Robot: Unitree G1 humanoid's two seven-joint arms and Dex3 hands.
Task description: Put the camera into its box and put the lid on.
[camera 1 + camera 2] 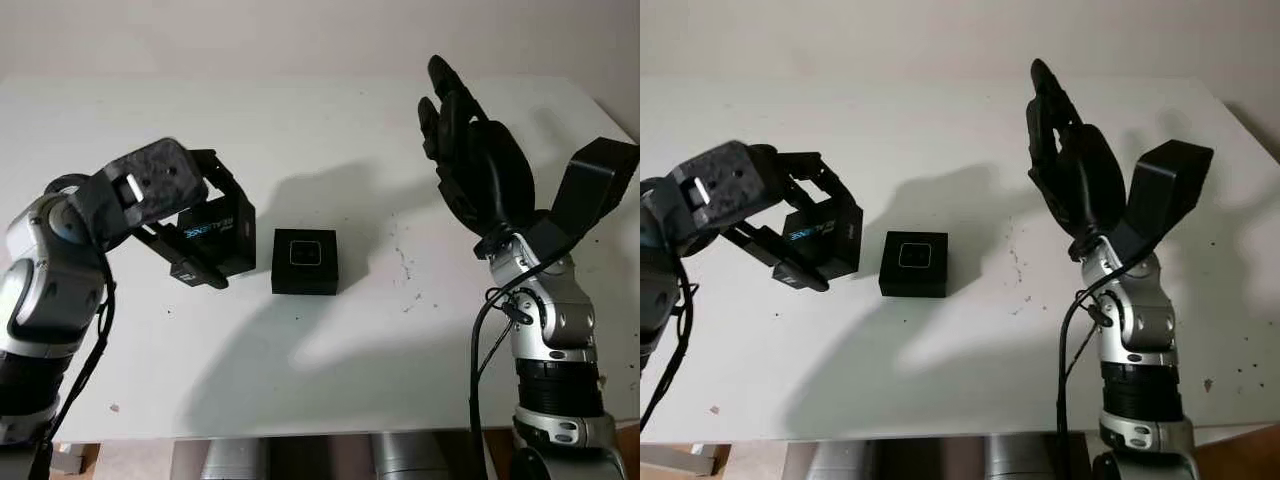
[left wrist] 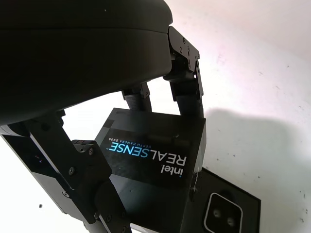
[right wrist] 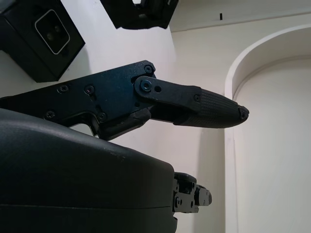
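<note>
At the middle of the white bench [image 1: 330, 400] sits the box [image 1: 305, 261], a small black square with the camera's [image 1: 305, 253] pale-rimmed face showing upward inside it, so we judge the first half of the task done and the box not yet covered. Just beside the box, on its left, the lid [image 1: 222, 232] is in the air: a black piece with "intel REALSENSE" printed on its face, tilted, its near corner hanging close over the box's left edge in the left wrist view. We have it in the left hand [image 1: 190, 225], whose fingers [image 2: 187, 82] are curled around it, two reaching across one side and the thumb against the opposite side, so the grip is closed on the lid. The left forearm comes in low from the box's left and bends toward it. The step in hand, as we read it, is carrying the lid over; the next move calls for levelling it, lining its edges up square with the box, and lowering it straight down, since a tilted approach could catch a rim or nudge the box. Well to the right of the box, the right hand [image 1: 478, 160] is raised off the bench, palm turned toward the box, open and holding nothing.
</note>
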